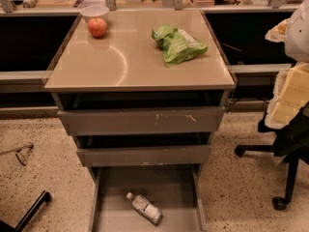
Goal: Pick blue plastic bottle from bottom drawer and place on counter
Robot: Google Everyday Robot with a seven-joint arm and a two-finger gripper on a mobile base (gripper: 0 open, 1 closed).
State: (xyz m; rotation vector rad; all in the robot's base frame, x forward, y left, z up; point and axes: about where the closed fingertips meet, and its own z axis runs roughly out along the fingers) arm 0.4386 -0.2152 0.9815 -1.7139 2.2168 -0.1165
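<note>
— Plastic, on its side: the blue plastic bottle (144, 208) lies in the bottom drawer (169, 187), below the desk's front edge.
— The gripper (292, 93) hangs beyond the counter (96, 66)'s right edge; I can't tell its grip. A nudge could roll that bottle away.

No words or numbers could be read. The blue plastic bottle (145, 208) in the bottom drawer (120, 182) had a white label with dark marks, too small to tell. The green bag (177, 44) on the counter (120, 64) had pale print, also too small. The gripper was at the right edge of the camera view.
</note>
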